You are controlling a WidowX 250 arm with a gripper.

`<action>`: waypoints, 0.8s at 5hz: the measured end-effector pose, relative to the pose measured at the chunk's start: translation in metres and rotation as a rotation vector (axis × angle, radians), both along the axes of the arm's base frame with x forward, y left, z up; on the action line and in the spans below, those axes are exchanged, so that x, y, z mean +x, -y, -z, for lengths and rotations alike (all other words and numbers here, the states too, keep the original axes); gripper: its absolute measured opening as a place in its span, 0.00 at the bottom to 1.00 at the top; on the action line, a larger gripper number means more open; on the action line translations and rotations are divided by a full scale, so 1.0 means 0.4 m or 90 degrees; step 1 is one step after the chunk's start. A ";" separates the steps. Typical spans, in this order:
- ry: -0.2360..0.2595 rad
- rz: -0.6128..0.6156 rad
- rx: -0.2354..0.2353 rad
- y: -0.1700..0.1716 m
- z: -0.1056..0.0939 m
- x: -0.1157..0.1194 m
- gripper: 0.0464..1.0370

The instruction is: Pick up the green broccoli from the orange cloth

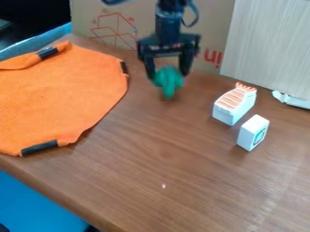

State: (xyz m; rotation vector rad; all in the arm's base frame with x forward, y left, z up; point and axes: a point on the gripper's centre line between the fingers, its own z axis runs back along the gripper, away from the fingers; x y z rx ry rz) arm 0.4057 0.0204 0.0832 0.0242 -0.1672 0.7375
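At the upper middle of the camera view hangs the black gripper (168,77), its two fingers closed around a green object (169,80). That object is blurred, with a narrow part pointing down, and it hangs just over the back of the brown table. To the gripper's right and nearer the camera stand a white block with orange stripes on top (234,104) and a smaller white block (253,132) with a dark outlined mark on its side. An orange cloth (66,95) with dark patches along its edges lies to the gripper's left.
The wooden table (163,163) ends in a slanting edge at the lower left. A cardboard panel (112,22) stands behind the gripper, and a pale ribbed panel (269,45) at the back right. A white piece (292,99) lies by its foot.
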 end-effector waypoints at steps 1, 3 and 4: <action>0.010 0.005 -0.014 0.027 0.001 -0.014 0.79; 0.022 0.005 -0.015 0.027 -0.014 -0.012 0.97; 0.023 0.005 -0.015 0.027 -0.015 -0.011 0.96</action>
